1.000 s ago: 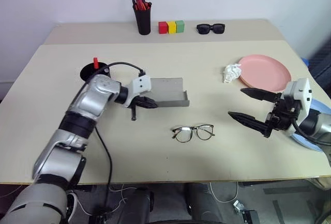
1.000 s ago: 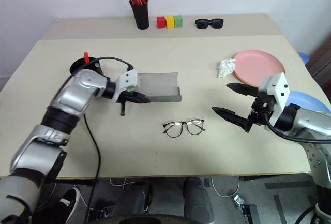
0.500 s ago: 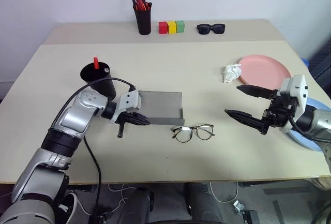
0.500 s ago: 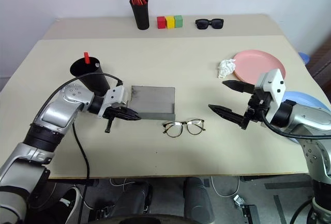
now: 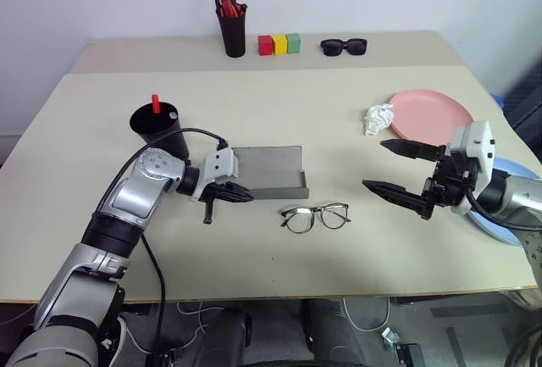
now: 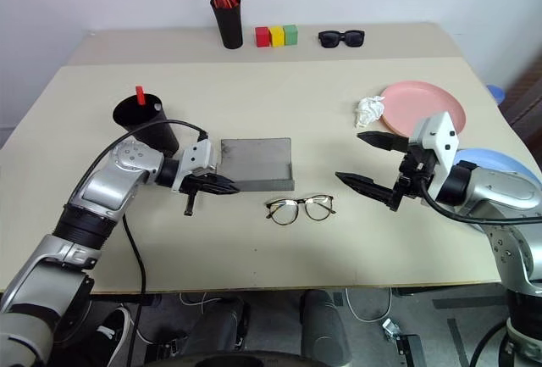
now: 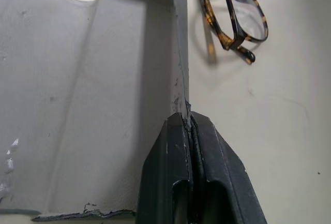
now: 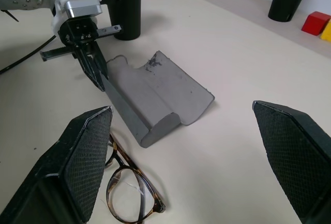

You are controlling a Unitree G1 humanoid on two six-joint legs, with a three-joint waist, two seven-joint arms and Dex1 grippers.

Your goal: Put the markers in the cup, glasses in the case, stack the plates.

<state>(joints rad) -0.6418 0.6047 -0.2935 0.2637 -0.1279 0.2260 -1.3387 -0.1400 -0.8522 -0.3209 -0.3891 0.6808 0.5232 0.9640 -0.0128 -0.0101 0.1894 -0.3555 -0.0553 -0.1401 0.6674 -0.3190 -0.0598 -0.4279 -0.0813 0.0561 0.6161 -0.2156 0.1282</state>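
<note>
Markers: we count one for certain — a red marker (image 5: 156,102) standing in the cup (image 5: 160,128) at the left of the worktop (image 5: 279,104); a dark tip shows beside it in the right wrist view, but we cannot tell if it is the second marker.
Glasses: one pair of glasses (image 5: 316,216) — lying on the worktop just near of the case, not yet inside.
Case: one grey case (image 5: 264,172), open, right of the cup.
Plates: two, unstacked — the pink plate (image 5: 432,116) lies far right, the blue plate (image 6: 487,164) nearer, partly hidden by the right arm.
Left gripper: the left gripper (image 7: 189,131) has its fingers pressed together on the near wall of the case.
Right gripper: the right gripper (image 5: 398,170) has its fingers wide apart and empty, right of the glasses.
Others: one pen holder (image 5: 233,28), three coloured blocks (image 5: 280,43), one pair of sunglasses (image 5: 344,46), one crumpled paper (image 5: 378,119).
Progress: we judge the marker step at least half done; glasses and plates remain.
</note>
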